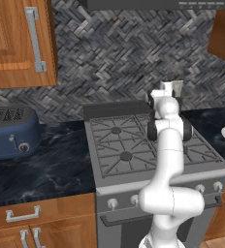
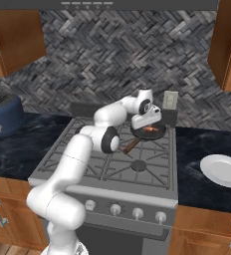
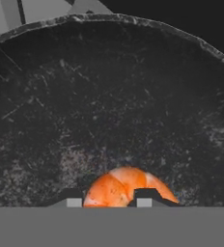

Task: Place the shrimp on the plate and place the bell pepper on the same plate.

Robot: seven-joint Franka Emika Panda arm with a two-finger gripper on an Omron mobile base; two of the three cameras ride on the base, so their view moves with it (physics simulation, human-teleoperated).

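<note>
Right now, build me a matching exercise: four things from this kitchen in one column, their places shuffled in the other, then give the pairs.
Things:
1. small orange curved shrimp
2. round white plate
3. blue toaster
4. dark frying pan with a wooden handle

Places:
A. dark counter left of the stove
B. lying in the pan, at the gripper tips
C. dark counter right of the stove
D. on a rear burner of the stove

Pairs: 1-B, 2-C, 3-A, 4-D
</note>
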